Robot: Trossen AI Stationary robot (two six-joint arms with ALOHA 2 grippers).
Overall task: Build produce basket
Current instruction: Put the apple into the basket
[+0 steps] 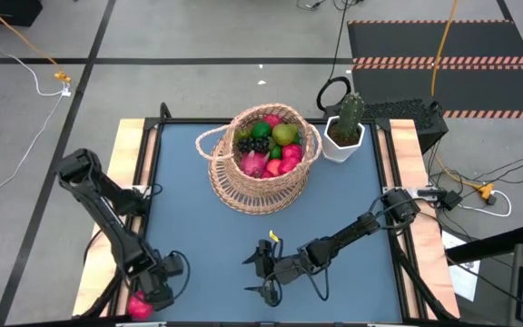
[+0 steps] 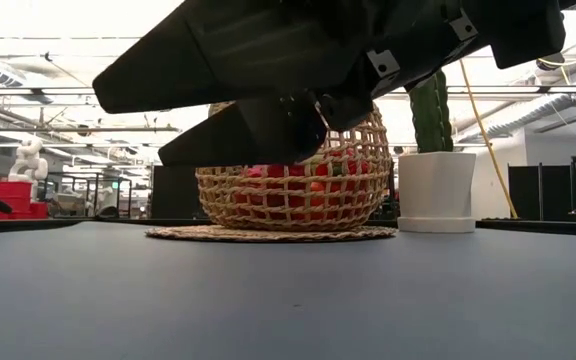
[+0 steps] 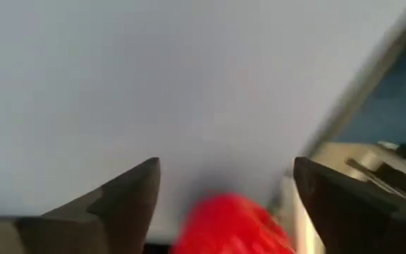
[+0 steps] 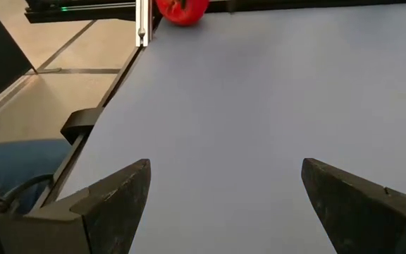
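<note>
One woven wicker basket [image 1: 263, 159] holds heaped produce [image 1: 269, 145]. One red fruit [image 3: 232, 226] lies between my spread left gripper [image 3: 224, 204] fingers, released; my right gripper [image 4: 220, 204] gapes empty.

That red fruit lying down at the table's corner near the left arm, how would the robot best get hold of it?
Probably from straight above, with the fingers closing across the middle of the red fruit, its widest part. It is small and round, so no side looks better than another. It lies at the near left corner of the table, right by the frame, which leaves little room for a sideways approach. The left gripper stands open beside it.
</note>
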